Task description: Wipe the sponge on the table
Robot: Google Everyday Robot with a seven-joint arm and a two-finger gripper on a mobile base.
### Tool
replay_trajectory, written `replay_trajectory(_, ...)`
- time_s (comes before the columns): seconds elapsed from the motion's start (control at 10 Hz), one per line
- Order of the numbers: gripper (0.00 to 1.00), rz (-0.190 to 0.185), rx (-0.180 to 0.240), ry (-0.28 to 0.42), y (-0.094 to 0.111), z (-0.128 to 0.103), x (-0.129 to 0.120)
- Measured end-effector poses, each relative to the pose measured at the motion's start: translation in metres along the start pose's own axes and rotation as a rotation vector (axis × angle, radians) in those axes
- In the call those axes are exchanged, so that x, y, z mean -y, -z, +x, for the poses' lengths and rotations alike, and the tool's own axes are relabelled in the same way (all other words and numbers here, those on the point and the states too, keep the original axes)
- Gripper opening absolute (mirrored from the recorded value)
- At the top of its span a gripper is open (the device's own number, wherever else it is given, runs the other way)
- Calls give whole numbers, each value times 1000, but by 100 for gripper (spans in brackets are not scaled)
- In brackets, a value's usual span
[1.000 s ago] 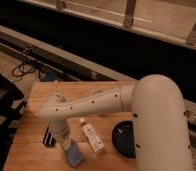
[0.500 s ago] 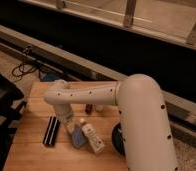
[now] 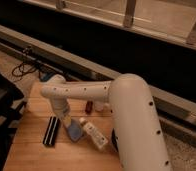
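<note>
Closely around your work spot, three things crowd the table point(image 3: 31, 150). Left of the gripper point(image 3: 67, 121) you have a black ridged bar point(image 3: 52, 131) lying flat, near the sponge point(image 3: 74, 132) but apart from it. On the other side a white bottle point(image 3: 94, 135) lies tipped over with its label up. One end is just beside the sponge, and you cannot tell whether the two touch. Farther back, close under the arm point(image 3: 91, 91), stands a small dark-red object point(image 3: 89, 106). A dark round shape point(image 3: 113, 143) shows at the arm's lower edge, mostly hidden.

Your thick white arm comes in from the lower right and covers much of the table's right side. It bends over the far left part and drops straight down.

The gripper sits at the sponge's far end, pointing down at it. It is pinching the sponge. The sponge is a small blue block held against or just above the light-brown planks, between bar and bottle, its far edge covered by the gripper.
</note>
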Motion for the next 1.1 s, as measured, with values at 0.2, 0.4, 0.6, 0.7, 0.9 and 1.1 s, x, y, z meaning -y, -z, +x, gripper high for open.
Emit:
replay_trajectory(0.2,10,-10,-1,34,-4,-31,-14)
replay_trajectory(0.4,10,-6,-5,45,-11,-65,-38)
replay_trajectory(0.6,11,-4,-9,43,-14,-78,-52)
replay_trajectory(0.7,15,-1,-8,44,-14,-81,-52)
replay_trajectory(0.9,33,5,-7,39,-9,-76,-46)
replay_trajectory(1.1,54,5,-9,37,-5,-66,-37)
